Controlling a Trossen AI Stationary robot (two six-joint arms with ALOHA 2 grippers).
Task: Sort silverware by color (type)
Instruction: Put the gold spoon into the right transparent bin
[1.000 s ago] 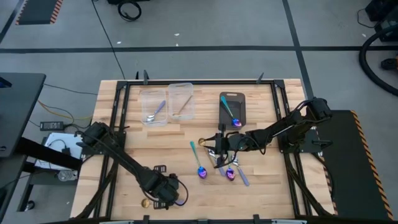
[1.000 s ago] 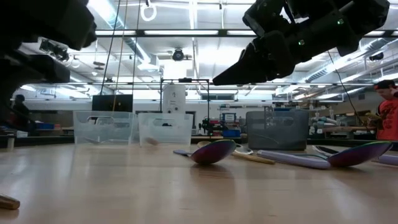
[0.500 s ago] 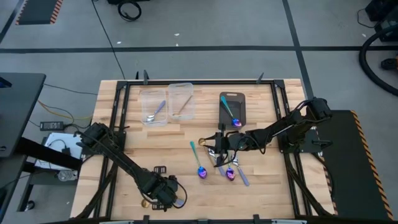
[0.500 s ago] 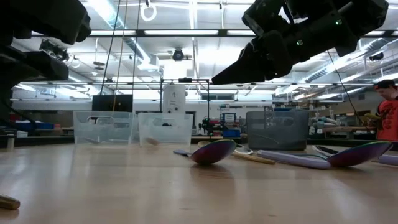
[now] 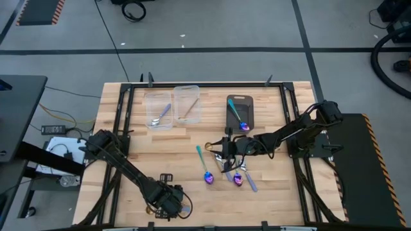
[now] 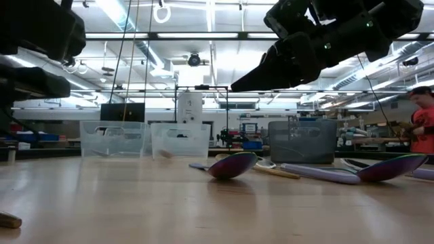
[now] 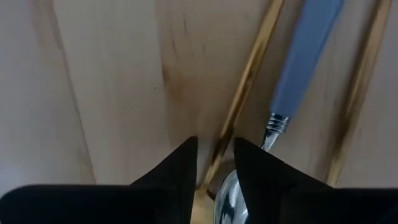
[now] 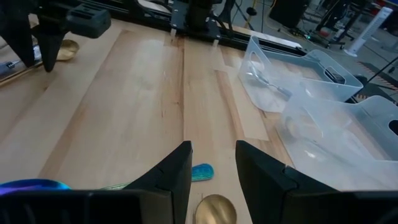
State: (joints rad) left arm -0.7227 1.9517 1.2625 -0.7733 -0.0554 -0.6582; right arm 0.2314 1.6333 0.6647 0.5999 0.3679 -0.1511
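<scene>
My left gripper [image 5: 168,204] points down near the table's near edge, open by a narrow gap. In its wrist view the fingers [image 7: 214,155] stand on either side of a gold spoon's handle [image 7: 249,74], beside a silver spoon with a lavender handle [image 7: 308,43] and a second gold handle [image 7: 357,93]. A gold bowl [image 5: 151,209] lies just left of it. My right gripper [image 5: 221,151] hovers, open narrowly, over a cluster of spoons [image 5: 232,172] at mid table. An iridescent spoon with a teal handle [image 5: 204,165] lies flat beside the cluster.
Two clear bins stand at the far side, one [image 5: 158,109] with a lavender-handled spoon, one [image 5: 187,104] with a gold spoon. A dark grey bin [image 5: 240,112] holds an iridescent spoon. Bare wood lies between the two grippers. A person shows in the room far right [image 6: 424,122].
My left gripper has moved a little toward the table's near edge and left, closer to the gold bowl. The spoons have stayed where they were.
</scene>
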